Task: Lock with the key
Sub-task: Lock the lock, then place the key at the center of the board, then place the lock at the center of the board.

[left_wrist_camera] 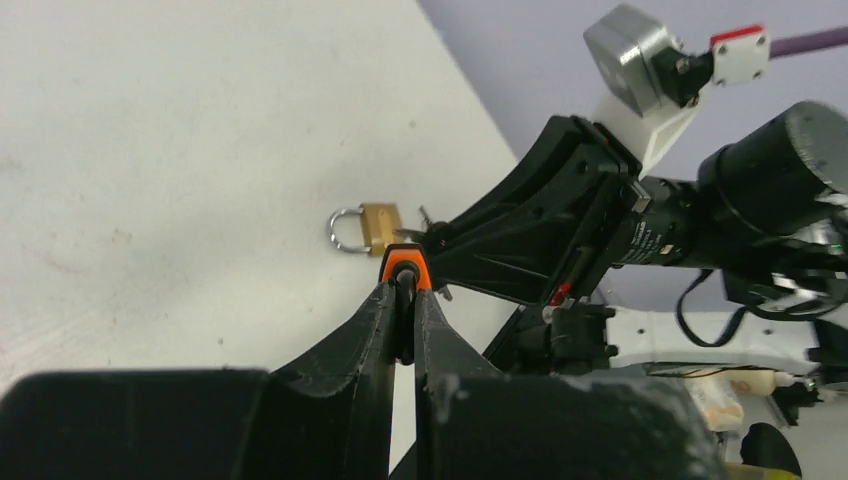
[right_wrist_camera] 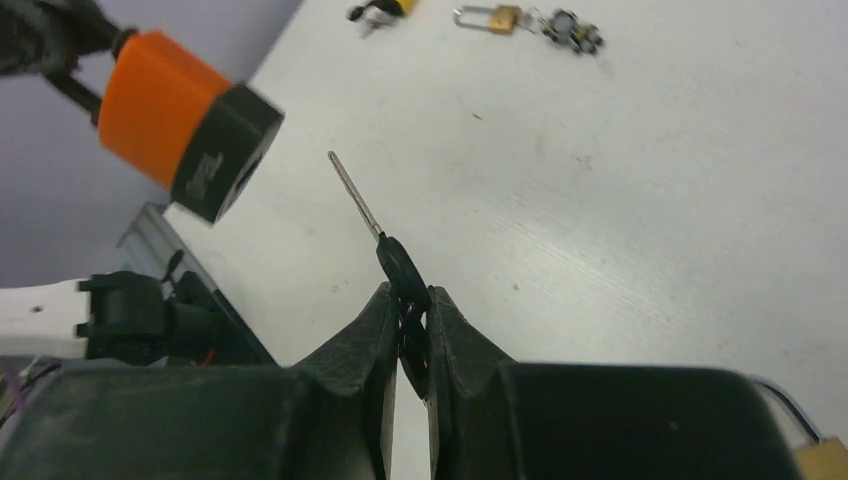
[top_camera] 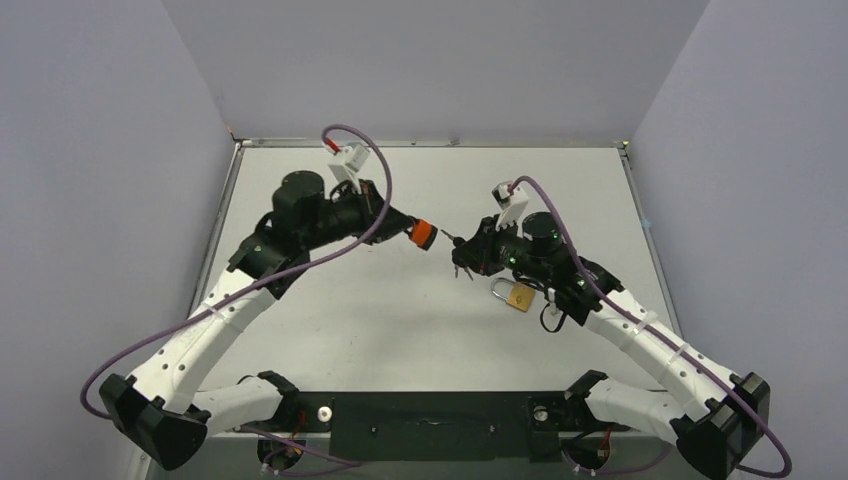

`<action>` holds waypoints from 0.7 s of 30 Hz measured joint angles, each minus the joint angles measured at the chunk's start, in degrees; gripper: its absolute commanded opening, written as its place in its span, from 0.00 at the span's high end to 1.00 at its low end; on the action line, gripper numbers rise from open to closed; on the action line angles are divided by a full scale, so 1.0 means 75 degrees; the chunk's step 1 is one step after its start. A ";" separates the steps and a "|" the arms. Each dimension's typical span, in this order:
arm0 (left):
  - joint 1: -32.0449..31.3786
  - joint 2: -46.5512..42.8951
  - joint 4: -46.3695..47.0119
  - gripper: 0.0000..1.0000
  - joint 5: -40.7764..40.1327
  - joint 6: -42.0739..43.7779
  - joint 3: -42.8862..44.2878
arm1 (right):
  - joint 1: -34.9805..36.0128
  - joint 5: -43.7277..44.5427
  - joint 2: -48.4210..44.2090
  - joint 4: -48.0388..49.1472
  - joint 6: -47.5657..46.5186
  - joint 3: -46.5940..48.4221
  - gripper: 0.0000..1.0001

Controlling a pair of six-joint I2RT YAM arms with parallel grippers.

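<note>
My left gripper (top_camera: 408, 229) is shut on an orange padlock with a black base (top_camera: 424, 235) and holds it above the table. In the left wrist view only the padlock's orange edge (left_wrist_camera: 404, 264) shows between the shut fingers. My right gripper (right_wrist_camera: 408, 312) is shut on the black head of a key (right_wrist_camera: 400, 268). The key's thin blade (right_wrist_camera: 355, 195) points up-left toward the padlock's black base (right_wrist_camera: 222, 150), a short gap away. In the top view the key (top_camera: 455, 244) is just right of the padlock.
A brass padlock (top_camera: 516, 295) lies on the table under my right arm and also shows in the left wrist view (left_wrist_camera: 368, 227). Another brass padlock (right_wrist_camera: 488, 17), a key bunch (right_wrist_camera: 572, 28) and a yellow item (right_wrist_camera: 384, 8) lie further off in the right wrist view.
</note>
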 measured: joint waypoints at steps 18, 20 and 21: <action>-0.3072 0.2358 0.0449 1.00 -0.5423 -0.0525 -0.2361 | 0.0624 0.2014 0.1504 0.0705 0.1784 -0.2127 1.00; -0.3179 0.2652 0.0650 1.00 -0.5598 -0.0595 -0.2372 | 0.0653 0.1996 0.1725 0.1017 0.1947 -0.2244 1.00; -0.3220 0.2751 0.0746 1.00 -0.5645 -0.0624 -0.2372 | 0.0673 0.1990 0.1853 0.1189 0.2028 -0.2302 1.00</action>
